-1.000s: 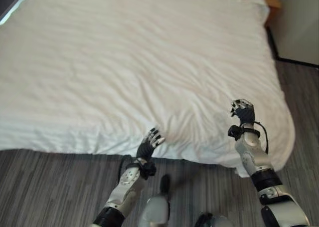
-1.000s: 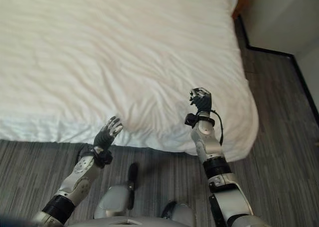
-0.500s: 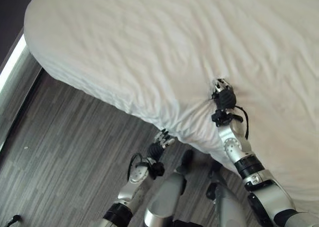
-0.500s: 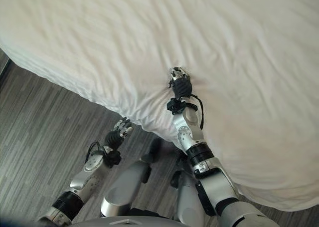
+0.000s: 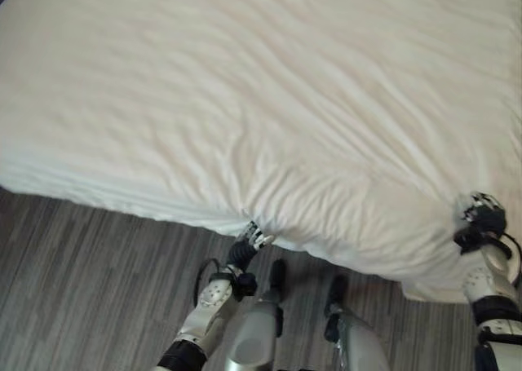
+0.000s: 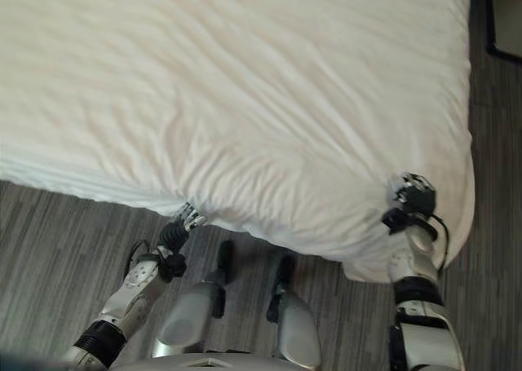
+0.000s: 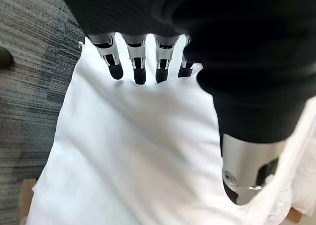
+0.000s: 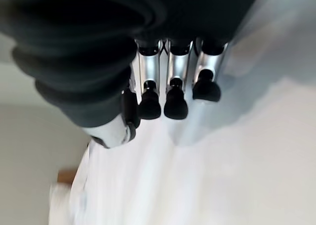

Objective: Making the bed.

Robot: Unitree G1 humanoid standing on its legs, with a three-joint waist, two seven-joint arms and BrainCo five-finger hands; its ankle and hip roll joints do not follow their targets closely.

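Bed [image 5: 245, 86] is basically all white sheet [image 6: 245, 102], draped over the near edge and the corner. Risk as I see it: pull on that edge unevenly and the wrinkles near it just bunch up worse, or the corner slides off. Left hand [image 5: 254, 239] is tucked at the sheet's near edge, fingers [image 7: 138, 70] straight and resting on the cloth. Right hand [image 6: 414, 196] is up by the corner, fingers [image 8: 175, 104] curled in, gripping nothing I can see.
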